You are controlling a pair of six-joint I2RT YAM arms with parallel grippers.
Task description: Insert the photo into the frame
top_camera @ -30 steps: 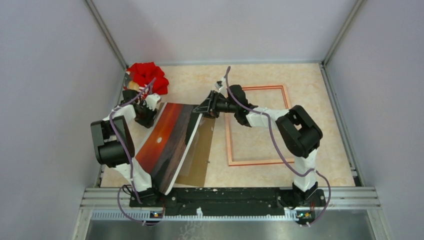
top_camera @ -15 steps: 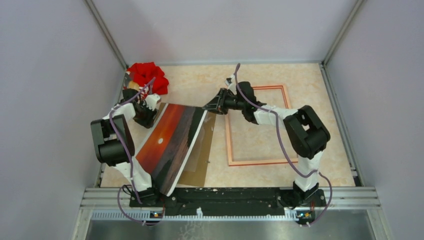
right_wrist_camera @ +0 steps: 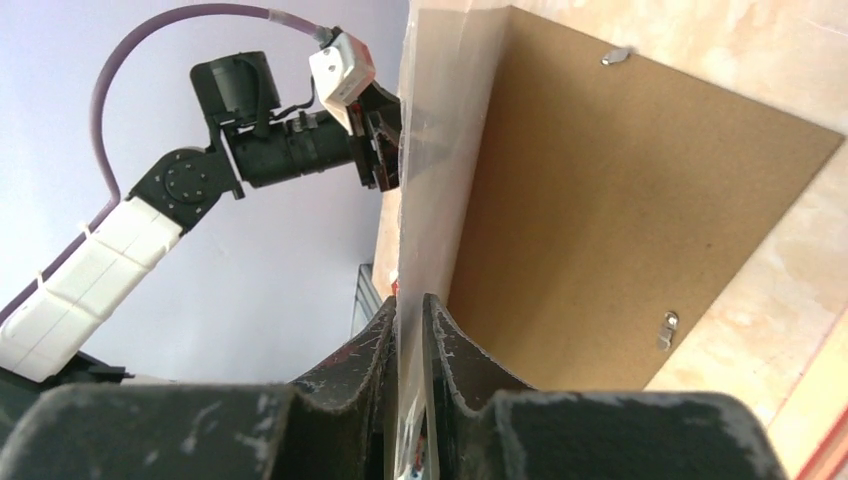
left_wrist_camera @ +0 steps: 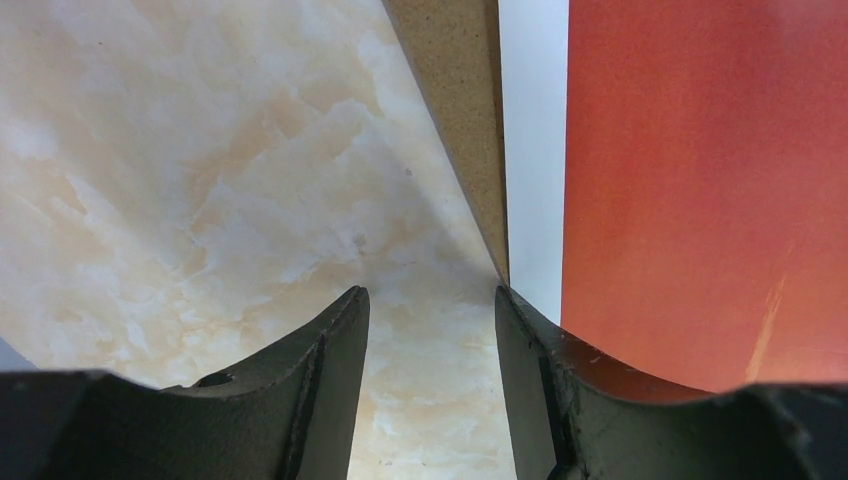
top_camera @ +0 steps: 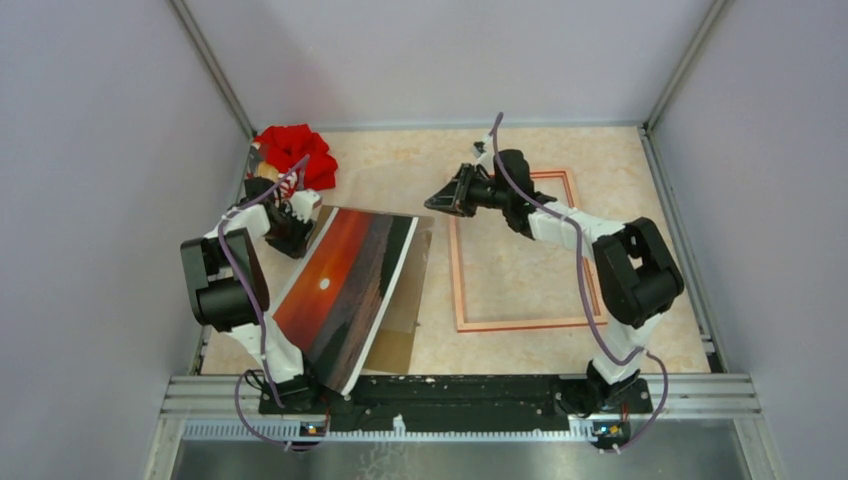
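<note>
The photo [top_camera: 345,290], a red-orange sunset print with a white border, lies slanted on the left half of the table, partly over a brown backing panel [top_camera: 400,320]. My right gripper [top_camera: 432,204] is at its far right corner. In the right wrist view the jaws [right_wrist_camera: 410,300] are closing empty just short of the thin pale sheet [right_wrist_camera: 440,150], seen edge-on. My left gripper [top_camera: 303,225] is at the far left corner, open [left_wrist_camera: 430,292] over bare table, with the photo's border [left_wrist_camera: 535,150] beside its right finger. The frame [top_camera: 457,290] lies flat to the right, with nothing in it.
A red cloth bundle [top_camera: 295,150] sits in the far left corner. The brown backing panel [right_wrist_camera: 620,200] shows small metal clips [right_wrist_camera: 668,325]. Grey walls close in the table on three sides, and a metal rail runs along the near edge.
My right gripper has moved right and slightly back while its jaws narrowed. The photo's raised right edge has come down, so the print lies flatter. The left arm has stayed put.
</note>
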